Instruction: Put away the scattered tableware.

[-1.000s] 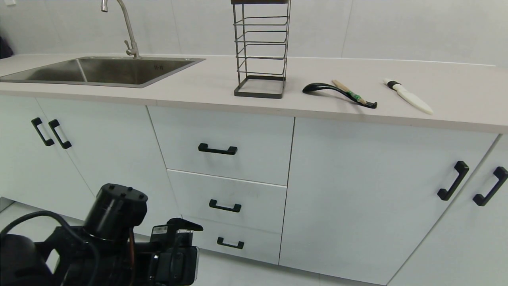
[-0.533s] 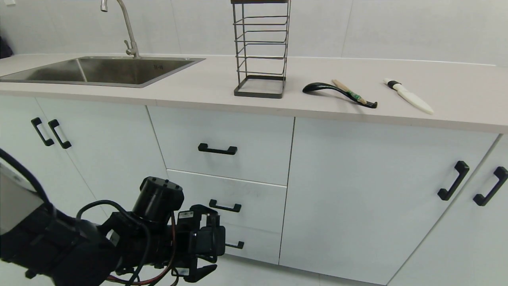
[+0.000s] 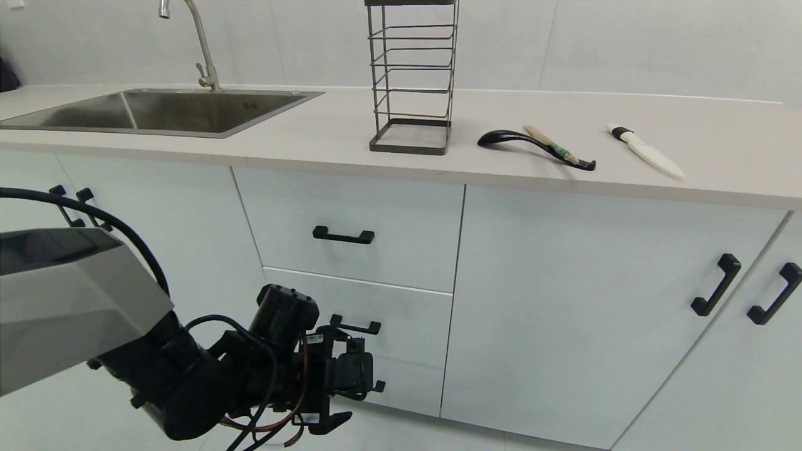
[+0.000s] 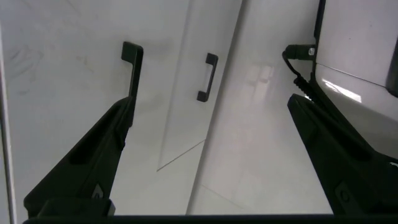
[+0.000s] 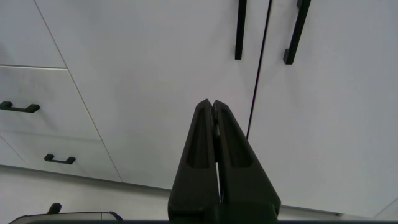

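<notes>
Head view: L fingers (image 3: 329,425) wide, nr drawers (image 3: 407,313)

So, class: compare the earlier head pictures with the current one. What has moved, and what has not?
The left gripper moved forward and to the right, toward the lower drawers, fingers open and holding nothing. The ladle, chopsticks, knife and rack stayed put on the counter.
</notes>
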Motion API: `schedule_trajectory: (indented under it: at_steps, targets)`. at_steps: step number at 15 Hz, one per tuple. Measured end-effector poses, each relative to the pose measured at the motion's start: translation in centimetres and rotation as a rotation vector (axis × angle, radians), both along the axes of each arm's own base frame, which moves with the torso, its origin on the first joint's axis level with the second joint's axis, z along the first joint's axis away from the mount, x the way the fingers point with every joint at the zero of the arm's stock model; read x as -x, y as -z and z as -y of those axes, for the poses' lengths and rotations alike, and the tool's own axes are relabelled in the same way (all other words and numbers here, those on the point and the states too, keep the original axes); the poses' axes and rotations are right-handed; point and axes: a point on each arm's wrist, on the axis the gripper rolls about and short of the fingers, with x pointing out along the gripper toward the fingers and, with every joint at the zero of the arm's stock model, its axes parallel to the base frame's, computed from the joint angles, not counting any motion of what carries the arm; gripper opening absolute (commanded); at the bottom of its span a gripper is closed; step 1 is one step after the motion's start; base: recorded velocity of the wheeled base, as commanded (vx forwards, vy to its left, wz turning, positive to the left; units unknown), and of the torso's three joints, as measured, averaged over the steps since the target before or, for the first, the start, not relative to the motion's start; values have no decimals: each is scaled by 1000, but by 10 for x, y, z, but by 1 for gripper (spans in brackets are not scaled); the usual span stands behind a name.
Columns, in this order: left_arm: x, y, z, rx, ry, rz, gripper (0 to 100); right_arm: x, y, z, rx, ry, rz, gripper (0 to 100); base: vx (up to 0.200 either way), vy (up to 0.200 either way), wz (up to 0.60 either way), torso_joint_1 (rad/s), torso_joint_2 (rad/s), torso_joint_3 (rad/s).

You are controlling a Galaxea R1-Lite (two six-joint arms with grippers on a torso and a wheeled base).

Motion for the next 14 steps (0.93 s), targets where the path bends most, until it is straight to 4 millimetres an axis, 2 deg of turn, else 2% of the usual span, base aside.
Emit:
schedule_trajectory:
  at_steps: [3, 8, 14]
  targets:
    - [-21, 11, 10, 13, -6, 18, 100, 0, 0, 0, 0, 0, 0, 0, 0, 0, 0, 0, 0, 0]
    - [-41, 29, 2, -1, -56, -4, 100, 0, 0, 0, 0, 0, 0, 0, 0, 0, 0, 0, 0, 0]
    - [-67, 45, 8, 6, -73, 5, 100, 0, 0, 0, 0, 0, 0, 0, 0, 0, 0, 0, 0, 0]
